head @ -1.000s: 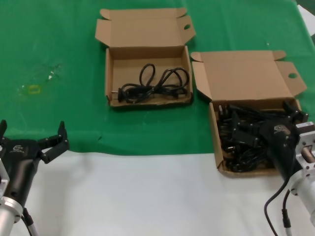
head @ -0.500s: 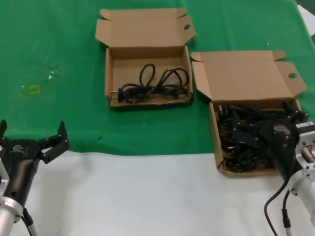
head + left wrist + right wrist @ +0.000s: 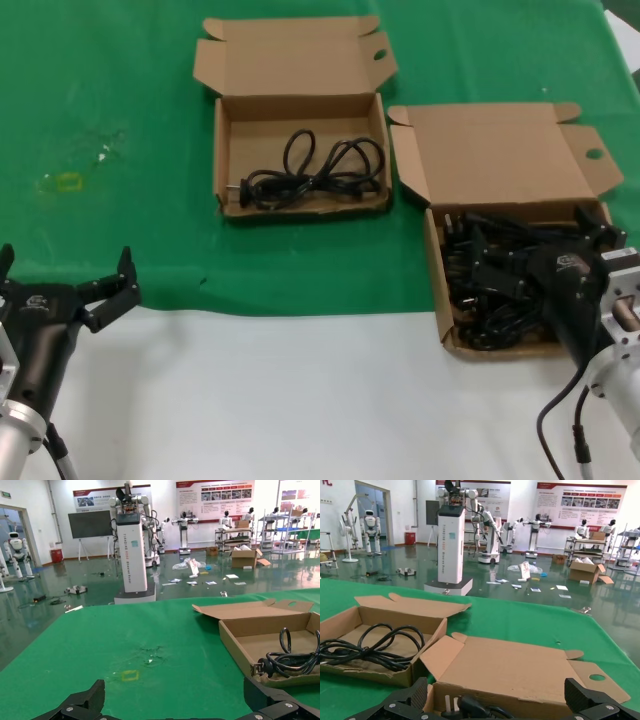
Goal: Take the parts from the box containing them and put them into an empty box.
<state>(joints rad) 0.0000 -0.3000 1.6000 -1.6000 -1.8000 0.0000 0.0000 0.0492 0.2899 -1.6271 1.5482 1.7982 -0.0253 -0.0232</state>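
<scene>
Left to right in the head view: the black left gripper [image 3: 65, 283] hangs idle at the near left, where the green cloth [image 3: 120, 120] meets the white table surface [image 3: 300, 400], its fingers spread wide and holding nothing. Beyond it, at centre, sits the shallow brown cardboard mailer box with short lid tabs [image 3: 300, 205], its lid folded back; one thin black looped power cord with a plug [image 3: 305, 175] lies on its floor, so this receiving box is no longer empty. To the right and nearer the robot stands the like brown cardboard box with a splayed, oval-holed side tab [image 3: 437, 280], lid open and packed with a tangled heap of black power cords [image 3: 490, 290]. The black right gripper [image 3: 530, 262] hangs still well above that heap; its wrist view shows the fingers spread in front of the box's far edge, not yet closed on any cord. By this evidence the transfer is at an early stage: one cord delivered, most remaining. The green cloth bears a faint scuffed patch and a small yellow mark [image 3: 68, 181]. The wrist views show a large hall with a glossy floor, wall posters, white robot stands and shelving.
</scene>
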